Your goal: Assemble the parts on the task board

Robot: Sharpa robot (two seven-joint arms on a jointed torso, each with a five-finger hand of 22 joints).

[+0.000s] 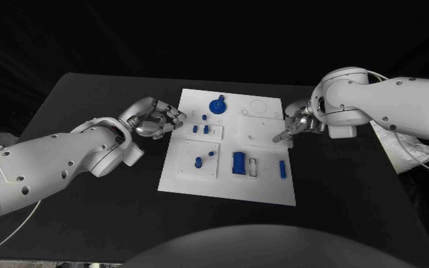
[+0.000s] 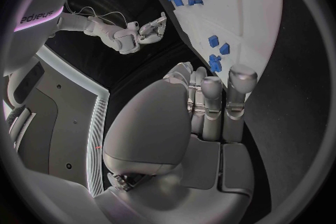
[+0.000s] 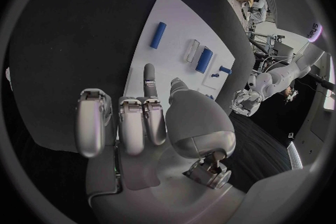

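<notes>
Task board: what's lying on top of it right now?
On the task board: a blue round knobbed part, small blue pegs, a blue cylinder and a slim blue bar. The right hand covers part of its edge.

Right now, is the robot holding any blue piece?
No, both the left hand and the right hand hover empty beside the board, where the blue pieces lie.

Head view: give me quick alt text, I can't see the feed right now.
A white task board with small blue parts lies mid-table. The left hand hovers at its left edge and the right hand at its right edge, both holding nothing.
</notes>
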